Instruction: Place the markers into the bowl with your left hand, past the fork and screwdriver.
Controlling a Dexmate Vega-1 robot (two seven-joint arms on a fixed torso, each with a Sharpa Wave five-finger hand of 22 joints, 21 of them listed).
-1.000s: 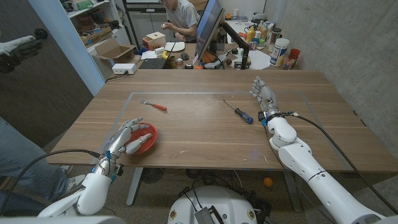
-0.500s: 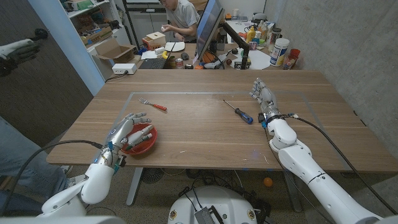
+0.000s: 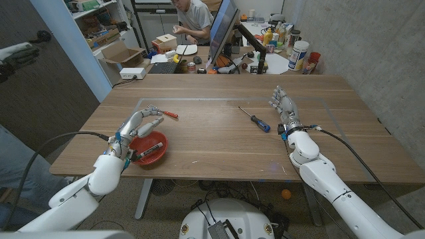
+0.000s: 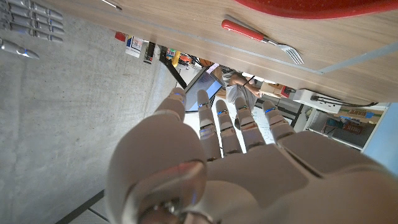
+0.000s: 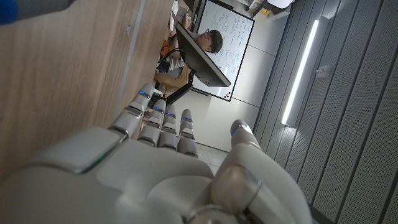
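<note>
The left hand (image 3: 136,125) hovers with fingers spread and nothing in its grasp, just above the far rim of the red bowl (image 3: 149,149). Inside the bowl, right beneath the hand, lies one marker (image 3: 147,149). Just beyond the fingertips lies the red-handled fork (image 3: 163,111). Further off toward the right hand (image 3: 281,106), which is open and holding nothing, lies the blue-handled screwdriver (image 3: 255,119).

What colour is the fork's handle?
Red. The fork has a red handle and silver prongs, clearest in the left wrist view.
</note>
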